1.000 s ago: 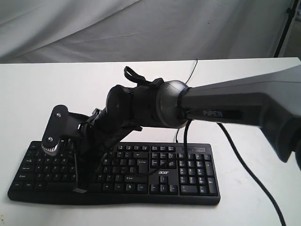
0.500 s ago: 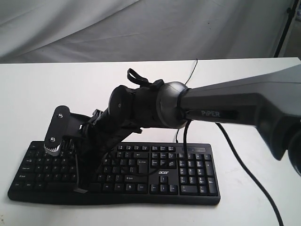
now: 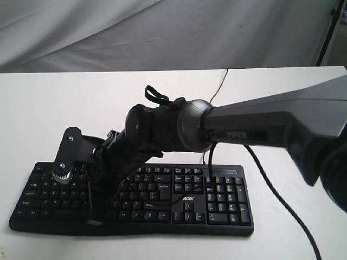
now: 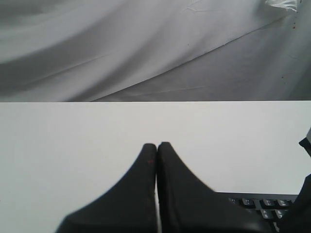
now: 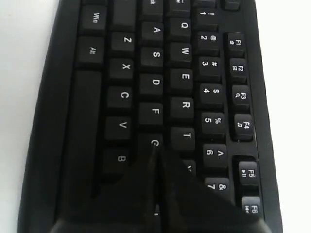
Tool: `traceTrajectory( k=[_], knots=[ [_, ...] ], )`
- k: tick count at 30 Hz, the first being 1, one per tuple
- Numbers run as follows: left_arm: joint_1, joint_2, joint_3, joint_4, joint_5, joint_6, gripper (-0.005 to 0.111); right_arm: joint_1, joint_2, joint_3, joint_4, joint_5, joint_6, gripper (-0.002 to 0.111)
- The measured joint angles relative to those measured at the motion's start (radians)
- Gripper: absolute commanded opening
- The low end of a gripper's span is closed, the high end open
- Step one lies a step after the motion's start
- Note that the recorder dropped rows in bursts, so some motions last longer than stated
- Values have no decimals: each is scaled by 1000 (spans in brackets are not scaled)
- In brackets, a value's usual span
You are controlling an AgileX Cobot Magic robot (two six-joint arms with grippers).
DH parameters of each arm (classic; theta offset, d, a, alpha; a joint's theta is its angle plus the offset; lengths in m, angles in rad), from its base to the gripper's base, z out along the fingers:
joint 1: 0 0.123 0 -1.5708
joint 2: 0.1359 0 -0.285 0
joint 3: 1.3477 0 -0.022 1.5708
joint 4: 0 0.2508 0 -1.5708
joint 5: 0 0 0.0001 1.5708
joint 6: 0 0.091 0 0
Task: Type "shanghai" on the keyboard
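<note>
The black keyboard (image 3: 217,200) lies near the front edge of the white table, its "acer" logo right of the letter keys. My right arm reaches across from the right, and its gripper (image 3: 93,220) points down onto the left half of the keys. In the right wrist view the right gripper (image 5: 155,148) is shut with nothing in it, its joined tips at the G key (image 5: 154,142) of the keyboard (image 5: 184,77). The left gripper (image 4: 156,144) is shut and empty over bare table. A corner of the keyboard (image 4: 262,204) shows beside it.
The white table (image 3: 54,108) stretches behind and to both sides of the keyboard. A thin black keyboard cable (image 3: 219,84) runs toward the back. The arm's thicker cable (image 3: 282,200) trails off to the front right. A grey cloth (image 3: 162,32) hangs behind.
The right wrist and gripper have dropped a little, bringing the shut fingertips lower onto the keys. The keyboard has not shifted.
</note>
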Motion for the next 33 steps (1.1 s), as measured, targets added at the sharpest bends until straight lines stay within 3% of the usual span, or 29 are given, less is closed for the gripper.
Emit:
traceTrajectory(
  k=[33],
  knots=[
    [0, 0, 0, 0, 0, 0, 1, 0, 19, 0, 1, -6, -30, 0]
  ],
)
